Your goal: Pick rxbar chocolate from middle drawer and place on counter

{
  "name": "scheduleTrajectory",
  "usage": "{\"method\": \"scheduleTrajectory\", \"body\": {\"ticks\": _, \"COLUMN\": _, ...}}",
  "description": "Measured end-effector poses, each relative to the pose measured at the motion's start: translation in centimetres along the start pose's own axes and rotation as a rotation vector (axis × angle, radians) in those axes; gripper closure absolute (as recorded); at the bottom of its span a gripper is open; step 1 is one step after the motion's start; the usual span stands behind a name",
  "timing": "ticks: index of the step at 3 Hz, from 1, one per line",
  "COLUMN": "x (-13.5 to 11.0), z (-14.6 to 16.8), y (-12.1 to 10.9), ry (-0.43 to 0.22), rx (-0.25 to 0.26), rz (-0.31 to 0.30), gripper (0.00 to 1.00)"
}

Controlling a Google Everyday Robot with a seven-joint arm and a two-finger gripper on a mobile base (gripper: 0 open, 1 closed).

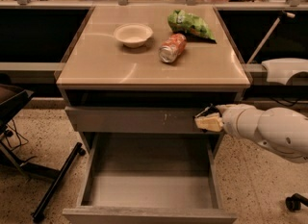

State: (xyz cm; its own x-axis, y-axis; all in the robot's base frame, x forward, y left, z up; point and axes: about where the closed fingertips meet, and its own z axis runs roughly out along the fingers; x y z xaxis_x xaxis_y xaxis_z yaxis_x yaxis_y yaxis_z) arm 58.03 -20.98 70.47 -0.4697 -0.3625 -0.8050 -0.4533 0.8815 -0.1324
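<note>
The middle drawer [149, 189] stands pulled out at the bottom of the cabinet, and its bare grey floor shows nothing on it. No rxbar chocolate is clearly in view. My gripper [208, 121] on the white arm [269, 130] reaches in from the right. It hovers at the right end of the scratched grey drawer front [139, 119], above the open drawer's right rear corner. A small dark shape sits at the gripper's top edge, and I cannot tell what it is.
On the counter [106, 64] stand a white bowl [133, 34], a tipped orange soda can [172, 48] and a green chip bag [189, 24]. A dark chair base [53, 184] stands on the floor at left. A white object [285, 69] sits at right.
</note>
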Motion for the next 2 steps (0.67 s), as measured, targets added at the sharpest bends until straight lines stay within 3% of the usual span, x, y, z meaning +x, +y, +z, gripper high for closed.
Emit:
{"method": "scheduleTrajectory", "body": {"ticks": 1, "x": -5.9, "z": -5.8, "y": -2.9, "ry": -0.084, "rx": 0.072, "rz": -0.069, "gripper": 1.0}}
{"method": "scheduleTrajectory", "body": {"ticks": 2, "x": -13.5, "z": -12.8, "y": -5.2, "ry": -0.143, "rx": 0.135, "rz": -0.159, "gripper": 1.0}}
